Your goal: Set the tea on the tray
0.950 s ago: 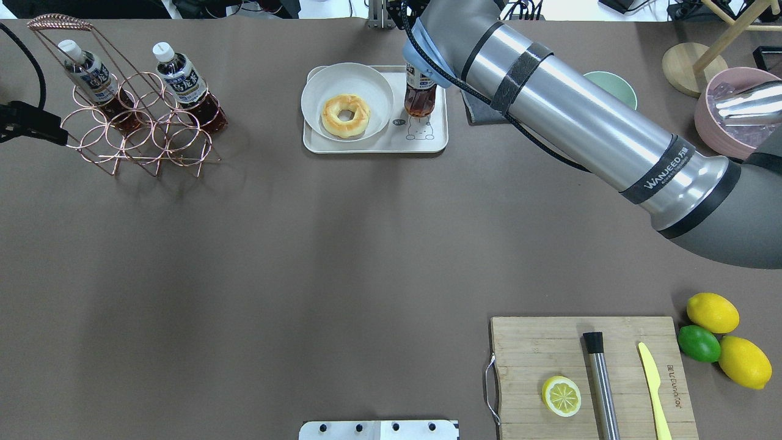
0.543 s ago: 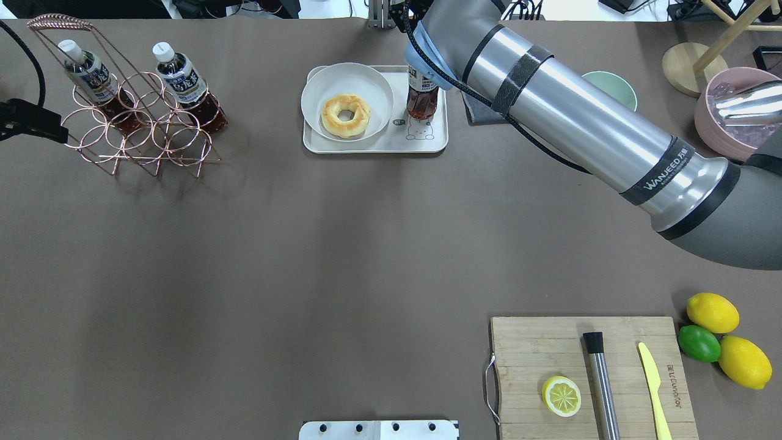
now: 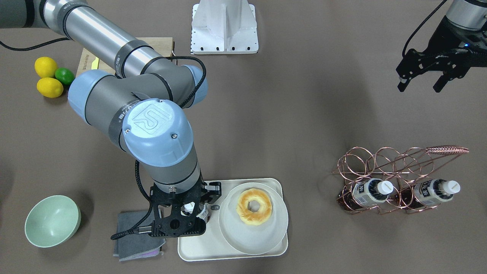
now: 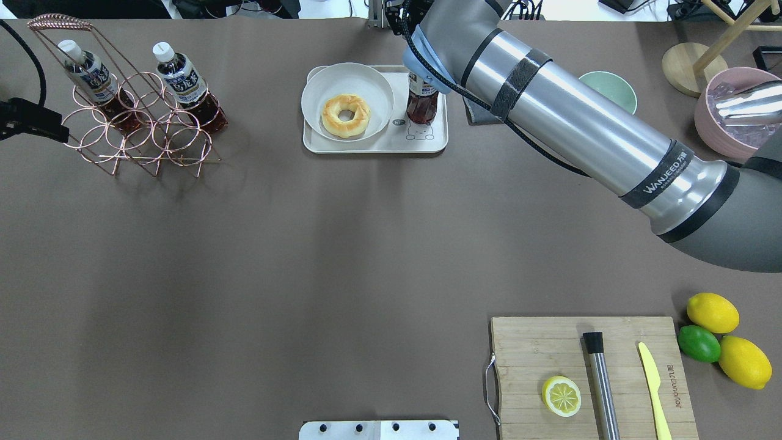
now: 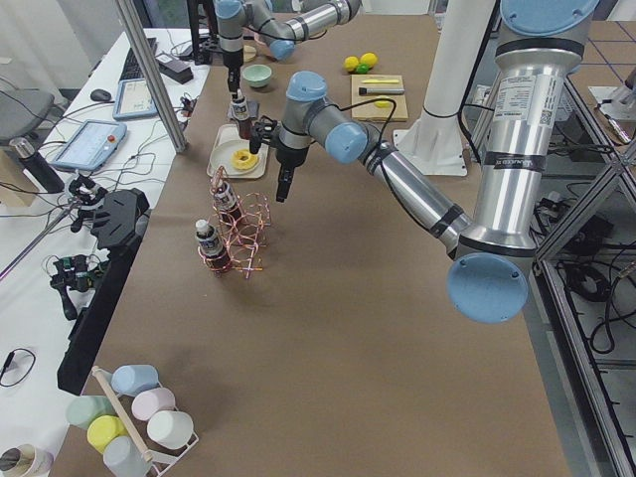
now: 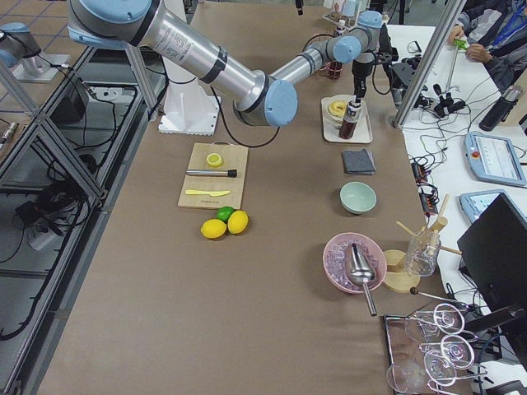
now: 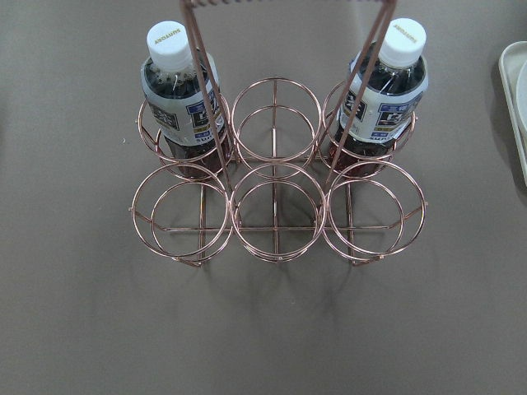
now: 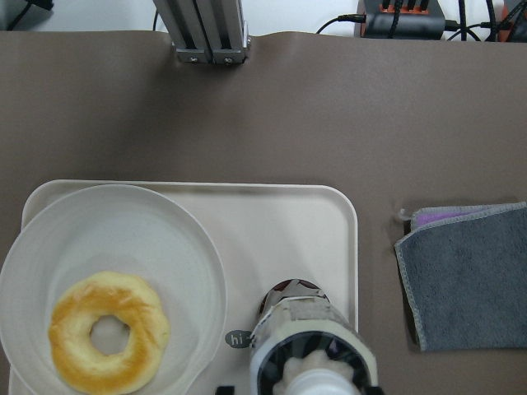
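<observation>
- Tea, the small clear plastic bottle of dark reddish-brown liquid with a white screw cap and printed label (image 4: 421,109), sits lower in the overhead frame than a second ago. Its base has crept from just above the bear drawing down over its top.
- Location: it is upright over the right-hand part of the cream-white rectangular plastic tray with rounded corners (image 4: 437,143), at upper centre of the overhead frame. It is just beside the round white plate (image 4: 317,91) that carries the glazed ring doughnut (image 4: 346,115).
- My right gripper (image 3: 189,210) has its jaws opening around the bottle's neck. The white cap shows between them in the front-facing view.
- Contact: I cannot tell whether the base rests on the tray floor or hangs just clear of it.
- My left gripper (image 3: 419,86) is at the upper right of the front-facing frame, jaws spread wide and holding nothing. It has barely moved in the last second.
- The copper wire bottle rack (image 4: 140,143), at upper left of the overhead frame, has kept its two matching bottles (image 4: 183,76) undisturbed.
- Assessment: I judge the lowering to be done and the release under way, with a straight lift away outstanding.
- Risk: the bottle is tall and narrow, so an early release or a brush on the way out could tip it against the plate.
</observation>
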